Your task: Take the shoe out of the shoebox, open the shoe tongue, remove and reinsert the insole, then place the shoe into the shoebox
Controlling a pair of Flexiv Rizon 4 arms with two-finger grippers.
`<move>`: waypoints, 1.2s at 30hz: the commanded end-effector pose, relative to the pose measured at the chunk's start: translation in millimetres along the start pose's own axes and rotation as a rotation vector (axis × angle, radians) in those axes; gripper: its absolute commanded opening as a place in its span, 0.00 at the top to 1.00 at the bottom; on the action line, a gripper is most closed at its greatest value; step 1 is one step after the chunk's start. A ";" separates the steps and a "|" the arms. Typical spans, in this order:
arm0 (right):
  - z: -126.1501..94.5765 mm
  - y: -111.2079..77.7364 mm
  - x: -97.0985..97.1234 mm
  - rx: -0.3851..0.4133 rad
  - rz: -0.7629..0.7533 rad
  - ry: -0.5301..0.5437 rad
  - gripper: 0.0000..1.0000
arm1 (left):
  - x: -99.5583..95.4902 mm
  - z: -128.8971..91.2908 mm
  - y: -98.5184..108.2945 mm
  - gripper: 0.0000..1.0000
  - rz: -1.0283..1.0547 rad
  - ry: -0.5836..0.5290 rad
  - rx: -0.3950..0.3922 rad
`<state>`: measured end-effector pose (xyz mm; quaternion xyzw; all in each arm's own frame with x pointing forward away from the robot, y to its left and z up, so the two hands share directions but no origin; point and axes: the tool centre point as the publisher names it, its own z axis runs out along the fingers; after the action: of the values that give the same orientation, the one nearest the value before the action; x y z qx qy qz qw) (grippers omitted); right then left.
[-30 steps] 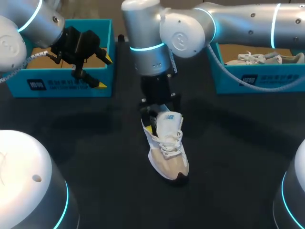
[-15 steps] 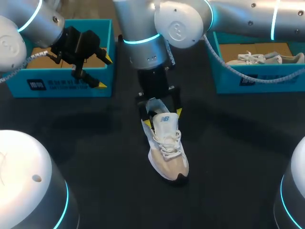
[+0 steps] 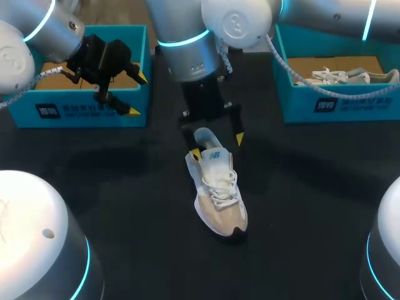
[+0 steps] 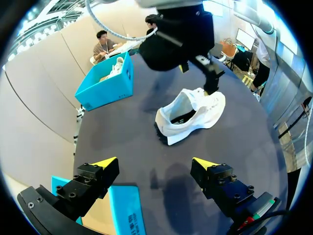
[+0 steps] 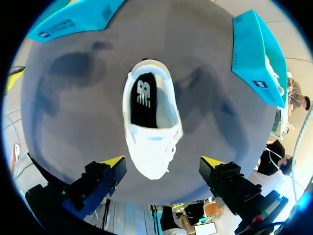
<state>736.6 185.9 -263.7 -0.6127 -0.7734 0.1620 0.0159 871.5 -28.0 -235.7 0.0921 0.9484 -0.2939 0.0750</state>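
Observation:
A white shoe with a beige toe stands upright on the black table, toe toward the near edge. Its black insole lies inside the shoe. My right gripper hangs open just above the heel, holding nothing; in its own wrist view the right gripper looks straight down on the shoe. My left gripper hovers open and empty over the left blue shoebox. From the left gripper the shoe lies well ahead, under my right gripper.
A second blue shoebox at the back right holds another white shoe. The same box shows beyond the shoe in the left wrist view. Two white domes stand at the near corners.
My right gripper has lifted away from the shoe's opening, fingers still apart. The shoe and my left arm have stayed put.

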 end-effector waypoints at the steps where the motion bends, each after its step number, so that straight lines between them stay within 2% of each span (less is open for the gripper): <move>1: -3.9 -12.4 1.6 -0.012 0.008 0.005 0.00 | 0.4 -0.2 0.0 0.00 0.000 0.000 -0.002; 5: -5.6 -23.1 4.9 -0.009 0.029 0.008 0.01 | 0.4 -0.2 0.0 0.00 0.000 0.000 -0.002; 6: -5.5 -25.8 5.5 -0.006 0.034 0.007 0.13 | 0.4 -0.2 0.0 0.00 0.000 0.000 -0.002; 8: -4.6 -31.1 6.2 -0.002 0.047 0.006 0.46 | 0.4 -0.2 0.0 0.00 0.000 0.000 -0.002; 9: -3.7 -32.9 6.3 -0.003 0.053 0.006 0.56 | 0.4 -0.2 0.0 0.00 0.000 0.000 -0.002; 13: 4.4 -32.7 6.7 -0.011 0.071 0.008 0.75 | 0.4 -0.2 0.0 0.00 0.000 0.000 -0.002; 16: 11.8 -25.2 8.5 -0.025 0.068 0.016 0.78 | 0.4 -0.2 0.0 0.00 0.000 0.000 -0.002; 20: 27.3 -10.4 9.8 -0.037 0.061 0.018 0.78 | 0.4 -0.2 0.0 0.00 0.000 0.000 -0.002; 24: 41.8 4.3 13.6 -0.042 0.038 0.030 0.89 | 0.4 -0.2 0.0 0.00 0.000 0.000 -0.002; 26: 48.0 9.7 14.4 -0.061 0.040 0.037 0.91 | 0.4 -0.2 0.0 0.00 0.000 0.000 -0.002; 32: 63.3 22.1 14.1 -0.070 0.040 0.057 0.87 | 0.4 -0.2 0.0 0.00 0.000 0.000 -0.002; 36: 53.4 17.8 12.7 -0.078 0.038 0.039 0.84 | 0.4 -0.2 0.0 0.00 0.000 0.000 -0.002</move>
<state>740.0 188.4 -330.4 -0.6292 -0.7677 0.1208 0.0109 871.5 -28.0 -235.7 0.0922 0.9484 -0.2939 0.0750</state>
